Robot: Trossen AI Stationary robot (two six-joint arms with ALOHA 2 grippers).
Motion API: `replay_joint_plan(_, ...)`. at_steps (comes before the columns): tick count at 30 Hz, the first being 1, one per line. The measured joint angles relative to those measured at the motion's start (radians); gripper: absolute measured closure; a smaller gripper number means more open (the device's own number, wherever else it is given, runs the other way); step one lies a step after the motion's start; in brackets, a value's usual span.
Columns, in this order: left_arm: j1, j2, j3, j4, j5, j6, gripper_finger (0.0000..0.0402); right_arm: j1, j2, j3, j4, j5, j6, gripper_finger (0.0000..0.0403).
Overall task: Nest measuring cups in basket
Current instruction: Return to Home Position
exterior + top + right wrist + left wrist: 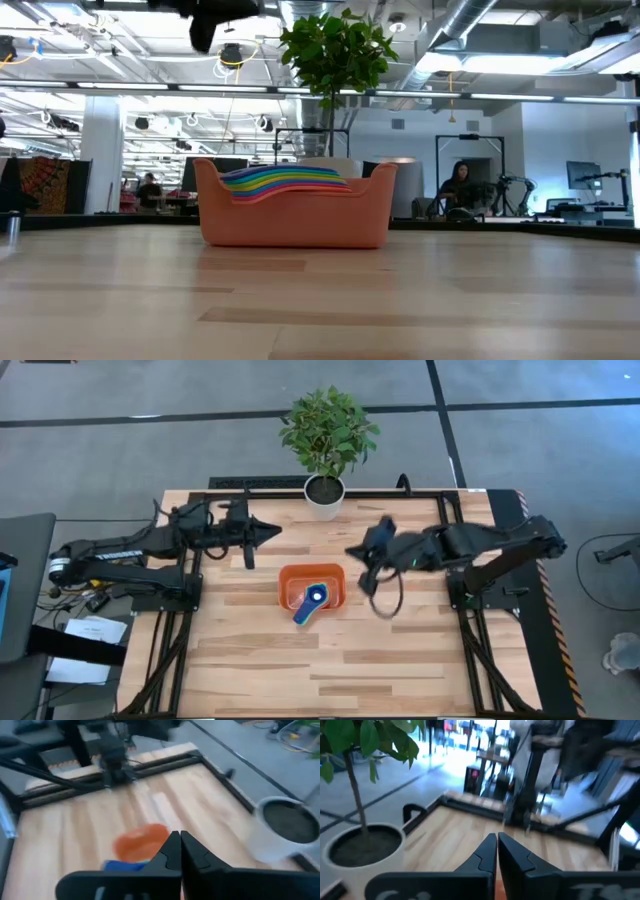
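The orange basket [298,582] stands at the table's middle, and the low view shows its wall [295,218]. Inside lie the nested measuring cups [312,600], a blue one on top, its handle over the near rim. In the low view their handles [285,180] show as a rainbow stack above the wall. My left gripper [275,531] is shut, raised to the basket's far left, holding nothing; its own view shows the shut fingers [496,845]. My right gripper [350,550] is shut and raised just right of the basket, also seen in its view [176,842].
A potted plant in a white pot [324,495] stands at the table's far edge, between the two arms. The black frame rail [440,493] runs along the far and side edges. Bare wood [330,670] lies near the basket's front.
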Motion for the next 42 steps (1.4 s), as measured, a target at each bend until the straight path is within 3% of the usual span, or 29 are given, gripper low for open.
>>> replay_joint_plan(3, 0.000, -0.026, -0.158, 0.234, 0.000, -0.089, 0.0400, -0.073, -0.095, -0.120, 0.092, -0.091, -0.048, 0.0392)
replay_joint_plan(6, -0.001, -0.070, -0.284, 0.406, 0.014, -0.145, 0.0401, -0.147, -0.208, -0.303, 0.285, -0.274, -0.061, 0.0394)
replay_joint_plan(9, -0.009, -0.145, -0.333, 0.410, 0.059, -0.136, 0.0400, -0.224, -0.311, -0.480, 0.482, -0.490, -0.060, 0.0398)
replay_joint_plan(11, -0.012, -0.211, -0.345, 0.310, 0.072, -0.102, 0.0400, -0.264, -0.369, -0.565, 0.598, -0.571, -0.059, 0.0396)
replay_joint_plan(17, -0.017, -0.408, -0.341, 0.139, -0.064, -0.042, 0.0401, -0.362, -0.538, -0.713, 0.591, -0.614, -0.138, 0.0391)
replay_joint_plan(20, -0.028, -0.485, -0.343, 0.064, -0.075, -0.027, 0.0401, -0.384, -0.604, -0.769, 0.553, -0.669, -0.205, 0.0396)
replay_joint_plan(25, -0.077, -0.539, -0.343, -0.040, -0.150, -0.066, 0.0401, -0.389, -0.737, -0.937, 0.726, -0.691, -0.199, 0.0397)
replay_joint_plan(29, -0.142, -0.501, -0.343, -0.024, -0.259, -0.068, 0.0401, -0.385, -0.828, -1.079, 0.894, -0.698, -0.163, 0.0396)
replay_joint_plan(36, -0.225, -0.368, -0.343, 0.105, -0.370, 0.000, 0.0401, -0.349, -0.942, -1.204, 0.897, -0.722, -0.145, 0.0396)
replay_joint_plan(42, -0.226, -0.238, -0.343, 0.269, -0.333, 0.029, 0.0401, -0.335, -1.080, -1.275, 0.862, -0.749, -0.168, 0.0398)
